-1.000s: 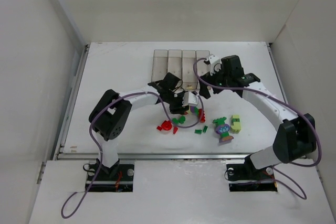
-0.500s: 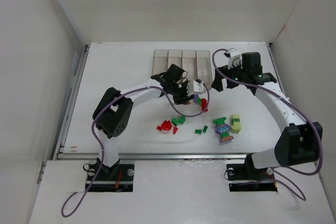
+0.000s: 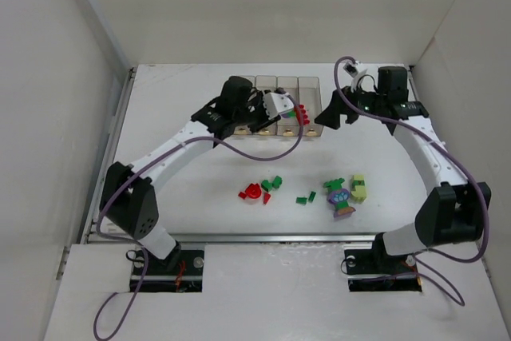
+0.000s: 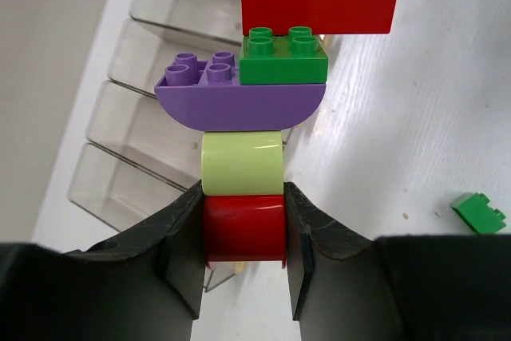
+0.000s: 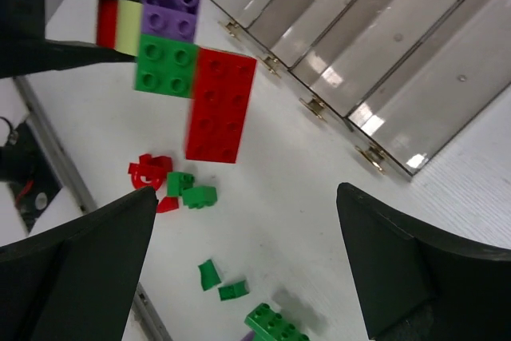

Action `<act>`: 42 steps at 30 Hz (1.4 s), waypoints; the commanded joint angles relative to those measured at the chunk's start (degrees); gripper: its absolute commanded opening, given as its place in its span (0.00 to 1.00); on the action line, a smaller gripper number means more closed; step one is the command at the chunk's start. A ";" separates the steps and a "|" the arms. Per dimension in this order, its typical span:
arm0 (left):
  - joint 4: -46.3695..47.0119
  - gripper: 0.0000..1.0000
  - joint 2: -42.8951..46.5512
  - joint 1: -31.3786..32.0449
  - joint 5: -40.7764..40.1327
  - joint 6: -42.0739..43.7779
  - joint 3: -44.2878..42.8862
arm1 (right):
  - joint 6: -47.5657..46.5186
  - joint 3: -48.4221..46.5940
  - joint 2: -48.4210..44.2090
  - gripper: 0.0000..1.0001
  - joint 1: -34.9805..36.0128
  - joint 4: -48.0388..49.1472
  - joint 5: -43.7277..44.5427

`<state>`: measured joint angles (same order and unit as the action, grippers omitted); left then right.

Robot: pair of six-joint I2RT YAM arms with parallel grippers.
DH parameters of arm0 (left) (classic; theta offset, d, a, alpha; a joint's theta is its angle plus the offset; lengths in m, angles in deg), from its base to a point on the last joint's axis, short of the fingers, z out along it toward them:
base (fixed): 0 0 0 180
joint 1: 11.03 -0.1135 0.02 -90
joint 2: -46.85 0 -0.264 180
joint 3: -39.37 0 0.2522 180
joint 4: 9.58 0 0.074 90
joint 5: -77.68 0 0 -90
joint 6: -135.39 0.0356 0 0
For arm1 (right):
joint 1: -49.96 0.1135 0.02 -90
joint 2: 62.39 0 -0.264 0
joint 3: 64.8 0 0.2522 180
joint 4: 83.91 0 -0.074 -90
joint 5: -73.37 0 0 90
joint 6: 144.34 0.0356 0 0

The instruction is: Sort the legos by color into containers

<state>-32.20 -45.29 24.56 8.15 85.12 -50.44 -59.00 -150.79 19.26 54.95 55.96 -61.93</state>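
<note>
Red, lime, purple, green: grips this stacked clump of legos [image 4: 263, 109] [image 3: 297, 111] by its red base in left end effector [image 4: 243, 233] [image 3: 281, 107], above the containers [image 3: 310, 88] [image 5: 383, 61]. Holds right end effector [image 5: 247, 241] [image 3: 330, 117] spread wide, empty, beside them.

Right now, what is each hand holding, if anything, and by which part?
The left hand pinches the multicoloured lego stack by its red end brick; the right hand is open, holding nothing.

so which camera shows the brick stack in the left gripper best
Left wrist view: the stack fills the frame, every layer distinct, its red base pinched in the left gripper. Right wrist shows it blurred, studs-on; top external shows it tiny.
</note>
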 commanded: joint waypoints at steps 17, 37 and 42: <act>8.15 0.00 2.48 3.34 -5.88 -5.97 -1.38 | 4.75 -3.27 11.78 0.81 1.42 10.91 -19.13; 7.98 0.00 4.77 3.87 -9.21 -5.97 5.20 | 7.22 -5.03 12.92 0.00 1.95 9.85 -15.97; 7.98 0.00 6.44 2.37 -10.36 -8.17 9.25 | 10.63 -4.50 12.31 0.00 0.11 10.37 -14.64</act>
<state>-23.92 -41.95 27.88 -0.48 78.73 -42.92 -50.46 -153.08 33.53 56.46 63.53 -76.96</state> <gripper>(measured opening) 0.334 0.438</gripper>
